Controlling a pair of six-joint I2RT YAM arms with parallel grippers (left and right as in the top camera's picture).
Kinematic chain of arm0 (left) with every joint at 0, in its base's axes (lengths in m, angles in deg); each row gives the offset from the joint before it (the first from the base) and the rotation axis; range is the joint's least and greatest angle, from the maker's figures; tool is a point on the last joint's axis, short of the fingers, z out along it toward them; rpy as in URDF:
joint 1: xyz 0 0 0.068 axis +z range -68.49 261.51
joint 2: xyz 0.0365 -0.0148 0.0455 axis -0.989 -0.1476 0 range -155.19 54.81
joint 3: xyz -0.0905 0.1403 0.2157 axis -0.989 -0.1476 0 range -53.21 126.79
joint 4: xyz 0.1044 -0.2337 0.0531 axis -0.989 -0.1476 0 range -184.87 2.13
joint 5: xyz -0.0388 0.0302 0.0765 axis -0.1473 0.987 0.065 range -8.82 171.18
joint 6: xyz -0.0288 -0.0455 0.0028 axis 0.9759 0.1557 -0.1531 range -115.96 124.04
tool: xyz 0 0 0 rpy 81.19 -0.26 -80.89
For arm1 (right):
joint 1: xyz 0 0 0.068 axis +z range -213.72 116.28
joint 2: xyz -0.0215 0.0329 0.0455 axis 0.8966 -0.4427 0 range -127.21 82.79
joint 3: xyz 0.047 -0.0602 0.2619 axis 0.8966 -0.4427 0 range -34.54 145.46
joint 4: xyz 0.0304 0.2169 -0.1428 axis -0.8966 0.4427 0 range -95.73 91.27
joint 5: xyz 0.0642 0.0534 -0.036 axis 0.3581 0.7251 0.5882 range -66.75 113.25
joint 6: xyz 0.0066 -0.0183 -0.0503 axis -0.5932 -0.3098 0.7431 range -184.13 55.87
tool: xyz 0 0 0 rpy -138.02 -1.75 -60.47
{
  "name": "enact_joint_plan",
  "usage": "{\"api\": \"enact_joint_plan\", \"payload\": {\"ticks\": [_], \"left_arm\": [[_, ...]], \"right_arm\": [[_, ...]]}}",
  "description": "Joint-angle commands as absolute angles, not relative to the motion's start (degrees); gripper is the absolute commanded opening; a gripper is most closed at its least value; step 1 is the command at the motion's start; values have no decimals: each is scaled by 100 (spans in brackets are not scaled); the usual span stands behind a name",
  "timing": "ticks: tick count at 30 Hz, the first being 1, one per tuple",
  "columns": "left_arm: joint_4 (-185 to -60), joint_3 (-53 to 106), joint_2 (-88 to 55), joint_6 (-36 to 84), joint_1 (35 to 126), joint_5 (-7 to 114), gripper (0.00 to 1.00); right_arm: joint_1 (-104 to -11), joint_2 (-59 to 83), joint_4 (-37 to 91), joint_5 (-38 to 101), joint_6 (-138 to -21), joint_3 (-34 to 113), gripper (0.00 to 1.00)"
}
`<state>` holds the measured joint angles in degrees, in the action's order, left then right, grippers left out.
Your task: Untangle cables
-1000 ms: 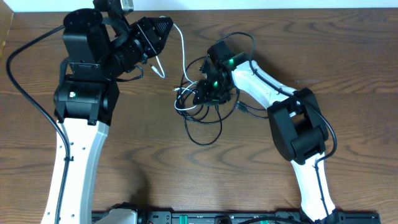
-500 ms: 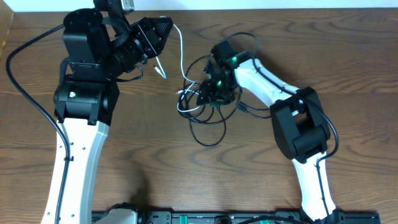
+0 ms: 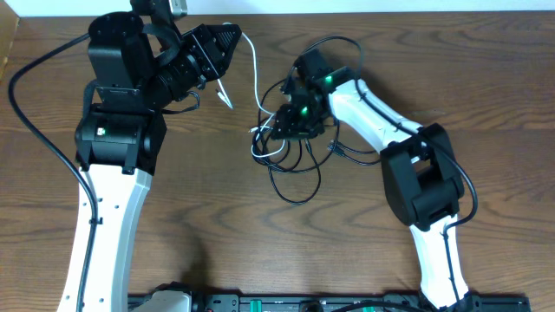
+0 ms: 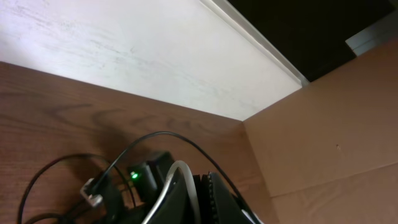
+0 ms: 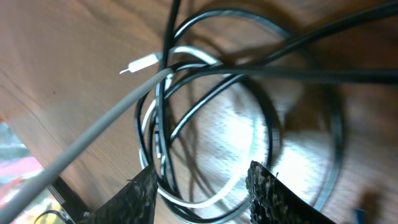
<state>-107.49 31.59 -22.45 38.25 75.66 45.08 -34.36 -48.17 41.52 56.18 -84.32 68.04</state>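
Observation:
My left gripper (image 3: 232, 36) is raised at the back left, shut on the white cable (image 3: 255, 65). The cable's plug end (image 3: 227, 100) dangles below, and the cord runs down into the tangle. In the left wrist view the white cable (image 4: 185, 182) sits pinched between the fingers of the left gripper (image 4: 202, 196). My right gripper (image 3: 288, 126) hovers over the knot of black cable (image 3: 295, 189) loops at mid-table. In the right wrist view the right gripper (image 5: 202, 194) is open. Loops of the white cable (image 5: 196, 203) and black cable (image 5: 205, 14) lie under the gap, and a white plug (image 5: 142, 62) rests on the wood.
The wooden table (image 3: 486, 78) ends at a white wall along the back. A brown cardboard panel (image 4: 329, 124) stands at the far side in the left wrist view. The left arm's thick black cord (image 3: 35, 130) curves along the left edge.
The right gripper has shifted slightly back and right over the tangle, and the cable loops have moved a little with it. The left arm holds still with the white cable.

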Motion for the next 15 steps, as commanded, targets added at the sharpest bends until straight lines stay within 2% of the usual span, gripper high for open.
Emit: {"api": "enact_joint_plan", "payload": {"ticks": [1, 15], "left_arm": [[-10760, 3301, -2229, 3707, 7569, 4453, 8], [-10757, 3301, -2229, 3707, 7571, 4453, 7]], "right_arm": [[-3263, -4651, 4178, 5462, -8537, 6926, 43], [-3210, -4837, 4206, 5344, -8633, 6933, 40]]}}
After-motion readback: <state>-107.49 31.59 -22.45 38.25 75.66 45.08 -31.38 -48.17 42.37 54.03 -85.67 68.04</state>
